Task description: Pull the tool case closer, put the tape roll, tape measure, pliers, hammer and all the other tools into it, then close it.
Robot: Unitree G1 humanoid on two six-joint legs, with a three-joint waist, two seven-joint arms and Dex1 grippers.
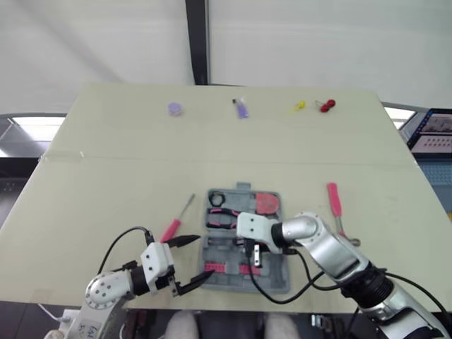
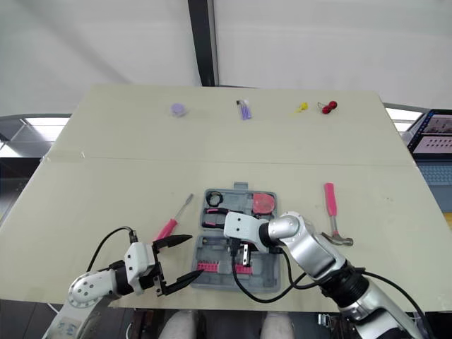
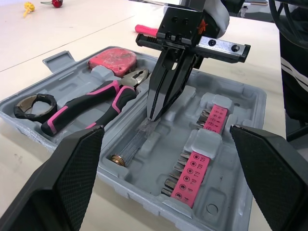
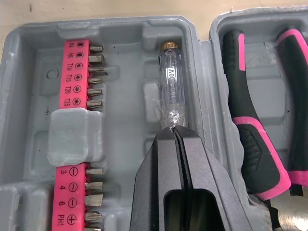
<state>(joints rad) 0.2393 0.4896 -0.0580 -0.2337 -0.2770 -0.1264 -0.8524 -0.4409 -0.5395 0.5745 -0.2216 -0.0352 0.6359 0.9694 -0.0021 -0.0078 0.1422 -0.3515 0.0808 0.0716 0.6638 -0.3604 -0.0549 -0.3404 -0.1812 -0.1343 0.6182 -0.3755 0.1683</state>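
The grey tool case [image 1: 282,285] lies open near the table's front edge. In it sit the black tape roll [image 1: 216,198], pink-handled pliers [image 1: 222,217], red tape measure [image 1: 266,203], pink bit strips [image 3: 192,168] and a clear screwdriver [image 4: 169,82]. My right gripper [image 4: 175,130] is shut, its tips pressed down on that clear screwdriver's end inside the case. My left gripper [image 1: 194,260] stands open at the case's front left corner, holding nothing. A pink screwdriver [image 1: 171,229] lies on the table left of the case. The pink-handled hammer [image 1: 333,200] lies to its right.
Along the far edge of the table lie a purple disc [image 1: 174,109], a purple stick-like item [image 1: 241,108], a small yellow piece [image 1: 299,106] and a red piece [image 1: 325,106]. A black cable [image 1: 120,244] loops beside my left arm.
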